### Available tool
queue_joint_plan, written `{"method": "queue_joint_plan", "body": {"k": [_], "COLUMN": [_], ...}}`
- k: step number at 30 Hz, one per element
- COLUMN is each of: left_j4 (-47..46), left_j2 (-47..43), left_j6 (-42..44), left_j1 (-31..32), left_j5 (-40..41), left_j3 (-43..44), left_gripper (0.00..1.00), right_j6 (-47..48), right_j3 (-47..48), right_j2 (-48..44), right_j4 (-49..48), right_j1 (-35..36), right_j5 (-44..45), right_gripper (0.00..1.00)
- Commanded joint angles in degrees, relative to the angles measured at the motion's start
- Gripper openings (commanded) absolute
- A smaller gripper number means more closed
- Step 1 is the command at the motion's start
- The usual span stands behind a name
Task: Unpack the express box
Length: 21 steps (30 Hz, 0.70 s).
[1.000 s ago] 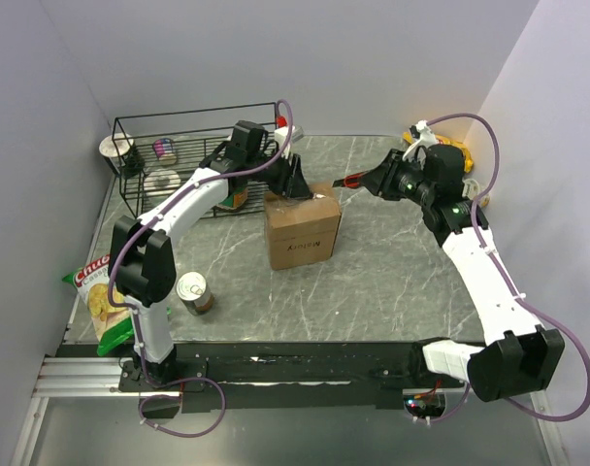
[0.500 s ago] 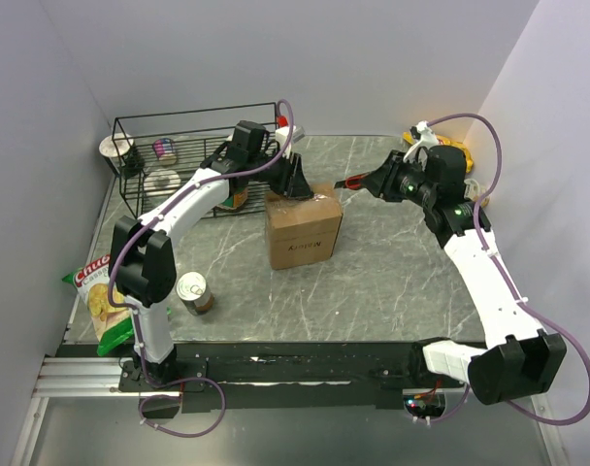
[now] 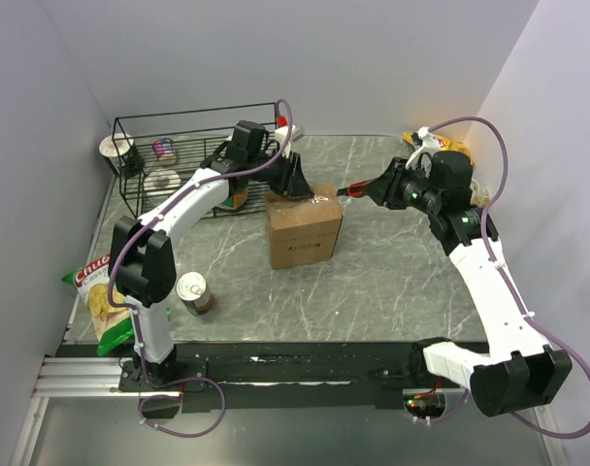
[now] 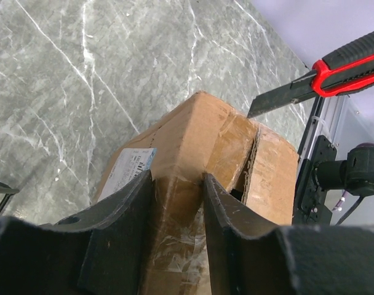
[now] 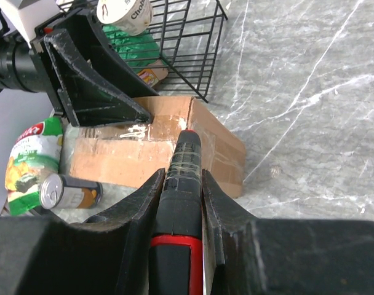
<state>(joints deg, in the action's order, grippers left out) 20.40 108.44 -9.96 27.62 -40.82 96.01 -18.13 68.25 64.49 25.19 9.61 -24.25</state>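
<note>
Brown cardboard, the express box [image 3: 303,231] sits mid-table on the grey marble top [image 3: 402,282], just in front of the black wire basket [image 3: 193,115]. The left gripper [image 3: 294,187] has its fingers [image 4: 122,221] spread apart, tips planted on the box's taped top near its far edge. The right gripper [image 3: 384,185] is clenched around a red-and-black utility knife [image 4: 344,61]. The knife's extended blade tip hangs just beside the box's upper right edge, by the flap seam.
</note>
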Motion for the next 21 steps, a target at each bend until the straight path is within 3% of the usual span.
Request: {"method": "queue_joint_plan", "body": {"k": [1,12,21], "left_j4": [3.7,3.8,4.2], "left_j2": [1.9,2.2,1.2], "left_j6": [1.6,1.8,4.2], "left_j1": [-1.3,-1.4,-0.5], "left_j5": [8.8,9.0,7.3], "left_j3": [-2.4,-2.9,-3.6], "left_gripper": [0.27,0.23,0.25], "right_j6": [2.0,5.0,10.2], "right_j3": [0.0,0.7,9.5], "right_j2": [-3.1,-5.5,-5.0], "right_j4": [10.7,17.3,25.1], "right_j1": [0.8,0.8,-2.3], "right_j5": [-4.8,-5.6,-9.6], "right_gripper": [0.0,0.0,0.0]}}
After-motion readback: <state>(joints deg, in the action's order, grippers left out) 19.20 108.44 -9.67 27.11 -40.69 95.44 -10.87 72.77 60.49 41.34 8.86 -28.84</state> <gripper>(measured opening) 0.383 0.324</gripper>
